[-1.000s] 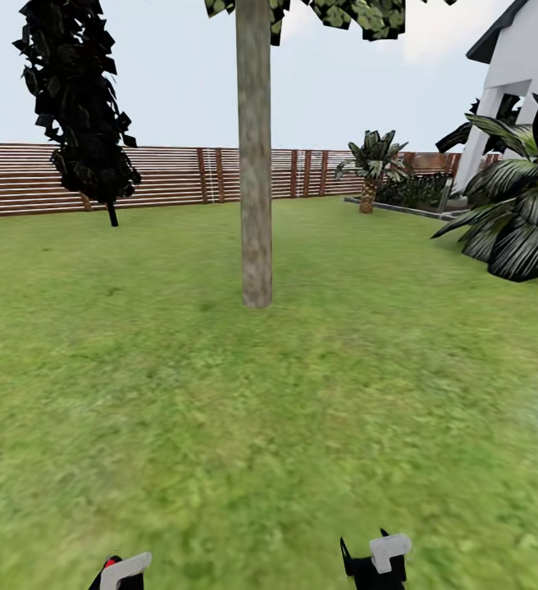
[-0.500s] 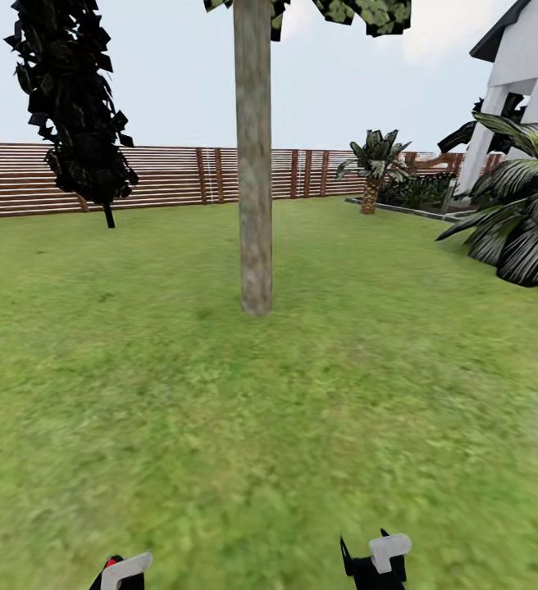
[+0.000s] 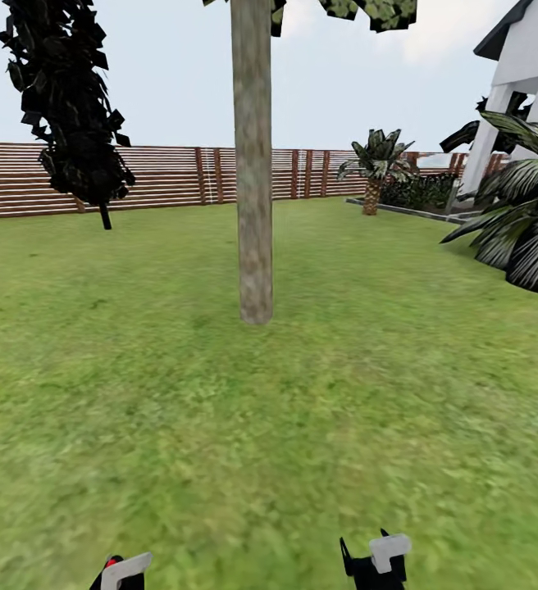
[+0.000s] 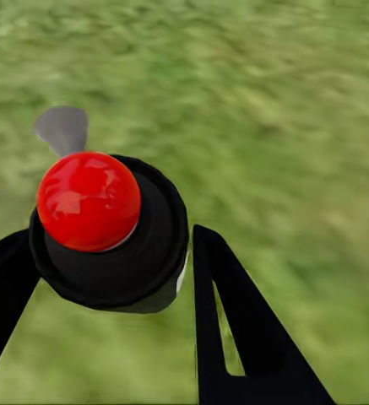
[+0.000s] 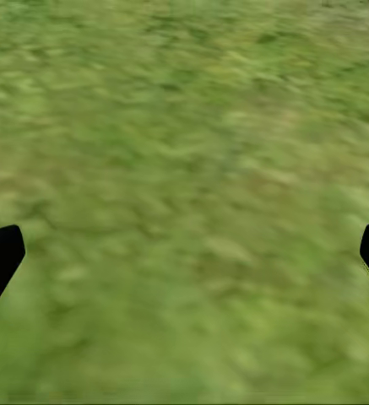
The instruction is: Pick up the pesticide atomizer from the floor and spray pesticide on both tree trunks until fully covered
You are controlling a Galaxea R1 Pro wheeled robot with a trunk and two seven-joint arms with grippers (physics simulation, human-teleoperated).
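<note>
Open lawn [image 3: 138,393] surrounds tree trunk [image 3: 254,164] to fence [image 3: 162,174].

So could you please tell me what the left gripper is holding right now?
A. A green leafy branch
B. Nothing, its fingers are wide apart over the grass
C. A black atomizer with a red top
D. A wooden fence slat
C: in the left wrist view the left gripper has its black fingers closed on either side of the atomizer, a black body with a round red top.
</note>
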